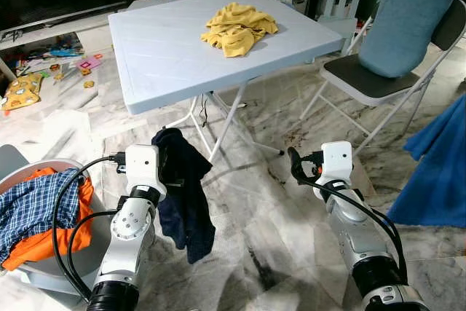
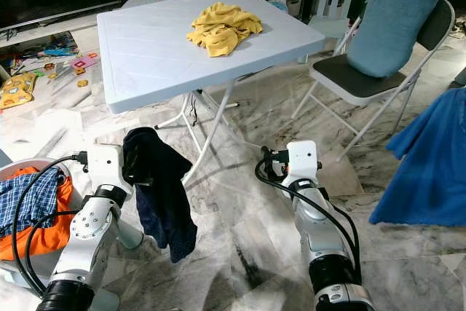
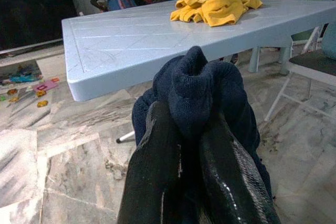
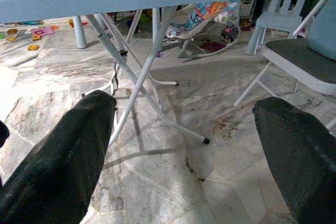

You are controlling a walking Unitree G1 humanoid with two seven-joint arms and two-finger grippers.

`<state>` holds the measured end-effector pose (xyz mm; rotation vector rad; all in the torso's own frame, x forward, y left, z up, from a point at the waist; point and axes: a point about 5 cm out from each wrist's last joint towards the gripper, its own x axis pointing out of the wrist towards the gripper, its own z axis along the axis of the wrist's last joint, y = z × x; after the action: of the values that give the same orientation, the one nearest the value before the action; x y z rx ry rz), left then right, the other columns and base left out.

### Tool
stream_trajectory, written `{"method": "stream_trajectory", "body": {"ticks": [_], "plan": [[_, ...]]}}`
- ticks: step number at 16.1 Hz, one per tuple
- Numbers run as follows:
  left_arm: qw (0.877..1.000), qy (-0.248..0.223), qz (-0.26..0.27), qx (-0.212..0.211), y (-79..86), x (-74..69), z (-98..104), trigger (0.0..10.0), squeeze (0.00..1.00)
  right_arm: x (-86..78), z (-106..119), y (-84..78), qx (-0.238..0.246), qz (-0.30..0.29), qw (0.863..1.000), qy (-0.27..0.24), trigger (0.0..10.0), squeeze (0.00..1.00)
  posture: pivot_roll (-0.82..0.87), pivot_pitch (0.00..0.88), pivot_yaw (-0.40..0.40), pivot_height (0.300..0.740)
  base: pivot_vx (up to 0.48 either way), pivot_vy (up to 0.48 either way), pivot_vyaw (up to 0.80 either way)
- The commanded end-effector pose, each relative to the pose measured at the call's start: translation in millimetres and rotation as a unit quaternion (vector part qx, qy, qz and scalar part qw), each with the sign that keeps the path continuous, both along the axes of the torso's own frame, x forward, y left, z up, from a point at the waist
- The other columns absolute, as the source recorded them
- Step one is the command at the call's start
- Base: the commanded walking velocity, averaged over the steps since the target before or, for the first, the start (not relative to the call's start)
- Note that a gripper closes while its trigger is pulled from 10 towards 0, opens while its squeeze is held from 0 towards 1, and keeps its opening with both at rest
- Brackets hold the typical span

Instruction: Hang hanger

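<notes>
A dark navy garment (image 1: 186,198) hangs in the air in front of the light blue folding table (image 1: 160,49), and my left gripper (image 1: 166,154) is shut on its top. In the left wrist view the cloth (image 3: 195,85) bunches up between the two black fingers (image 3: 152,177). My right gripper (image 1: 294,164) is held low over the marble floor to the right, open with nothing between its fingers (image 4: 58,156). A crumpled yellow garment (image 1: 237,27) lies on the tabletop. I see no hanger.
A grey laundry basket (image 1: 45,277) with plaid and orange clothes stands at my left. A folding chair (image 1: 378,81) with a blue cushion stands on the right, near a hanging blue cloth (image 1: 440,172). Toys (image 1: 22,91) litter the far left floor. The table's legs (image 4: 142,77) cross ahead.
</notes>
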<state>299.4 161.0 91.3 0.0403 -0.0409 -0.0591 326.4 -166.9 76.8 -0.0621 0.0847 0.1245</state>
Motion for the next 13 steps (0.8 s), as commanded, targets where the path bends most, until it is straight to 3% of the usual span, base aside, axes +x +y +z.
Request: {"method": "stream_trajectory", "body": {"ticks": [1, 9, 13], "plan": [[1.000, -0.012, 0.007, 0.005, 4.1, 0.1, 3, 10.0, 0.00, 2.4, 2, 5.4, 0.001, 0.009, 1.000, 0.000, 10.0, 0.00, -0.08, 0.000, 0.062, 0.740, 0.000, 0.000, 0.00], [0.999, -0.025, 0.012, 0.027, 13.1, -0.9, 12, 10.0, 0.00, 1.9, -2, 6.3, -0.001, 0.015, 1.000, 0.008, 10.0, 0.00, -0.03, 0.000, 0.042, 0.740, 0.000, 0.000, 0.00], [0.996, -0.028, -0.089, 0.011, -2.4, 5.8, 23, 10.0, 0.00, 2.9, 2, 8.1, -0.004, 0.024, 1.000, 0.001, 10.0, 0.00, -0.06, 0.000, 0.042, 0.740, 0.000, 0.000, 0.00]]}}
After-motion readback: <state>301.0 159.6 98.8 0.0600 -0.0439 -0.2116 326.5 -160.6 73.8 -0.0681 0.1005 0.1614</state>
